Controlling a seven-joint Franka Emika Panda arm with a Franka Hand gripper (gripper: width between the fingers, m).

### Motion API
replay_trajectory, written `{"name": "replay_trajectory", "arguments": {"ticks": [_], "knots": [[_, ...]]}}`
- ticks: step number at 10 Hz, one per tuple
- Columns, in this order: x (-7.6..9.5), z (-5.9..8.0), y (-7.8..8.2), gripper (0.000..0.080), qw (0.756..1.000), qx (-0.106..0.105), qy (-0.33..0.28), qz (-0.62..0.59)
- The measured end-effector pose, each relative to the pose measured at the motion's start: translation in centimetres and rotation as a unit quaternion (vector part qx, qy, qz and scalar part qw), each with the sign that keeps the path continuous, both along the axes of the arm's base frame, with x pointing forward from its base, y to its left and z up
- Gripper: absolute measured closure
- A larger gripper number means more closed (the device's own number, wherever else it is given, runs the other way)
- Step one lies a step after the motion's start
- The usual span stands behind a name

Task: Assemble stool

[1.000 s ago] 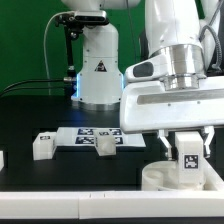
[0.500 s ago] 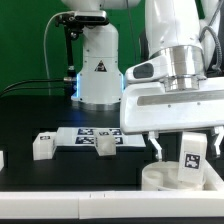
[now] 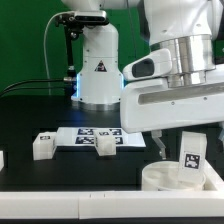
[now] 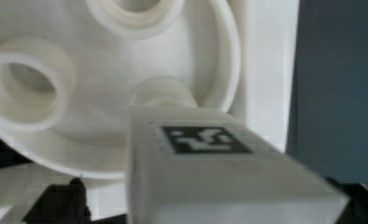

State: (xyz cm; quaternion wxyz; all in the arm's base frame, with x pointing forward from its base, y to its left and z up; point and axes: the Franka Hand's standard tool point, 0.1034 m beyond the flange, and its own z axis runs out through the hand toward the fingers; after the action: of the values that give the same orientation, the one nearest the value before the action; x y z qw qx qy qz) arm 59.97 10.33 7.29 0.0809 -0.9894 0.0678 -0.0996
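The stool's round white seat lies on the black table at the exterior view's lower right. One white leg with a square tag stands upright in it. My gripper hangs just over that leg, open, with one finger clear of the leg's side. In the wrist view the tagged leg fills the middle and runs into a socket of the seat. The gripper stands open there, dark fingertips set apart from the leg on either side.
Two loose white legs lie on the table beside the marker board. Another white part sits at the exterior view's left edge. The robot's white base stands behind them.
The jaws have opened off the leg, which stays standing in the seat. The gripper has since risen a little.
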Motion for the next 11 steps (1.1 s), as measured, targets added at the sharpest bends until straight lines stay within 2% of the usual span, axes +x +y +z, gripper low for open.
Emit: {"name": "replay_trajectory", "arguments": {"ticks": [1, 4, 5, 6, 8, 10, 11], "knots": [[-0.1, 0.0, -0.5, 0.015, 1.0, 0.009, 0.027, -0.002], [0.0, 0.1, -0.6, 0.015, 1.0, 0.01, 0.028, -0.003], [-0.2, 0.6, -0.2, 0.015, 0.997, 0.018, 0.06, -0.047], [0.4, 1.2, 0.3, 0.015, 0.995, 0.015, 0.068, -0.068], [0.0, 0.7, 1.1, 0.015, 0.996, 0.008, 0.057, -0.065], [0.1, 0.7, 0.9, 0.0162, 0.996, 0.008, 0.056, -0.067], [0.1, 0.7, 0.9, 0.034, 0.996, 0.008, 0.056, -0.067]]}}
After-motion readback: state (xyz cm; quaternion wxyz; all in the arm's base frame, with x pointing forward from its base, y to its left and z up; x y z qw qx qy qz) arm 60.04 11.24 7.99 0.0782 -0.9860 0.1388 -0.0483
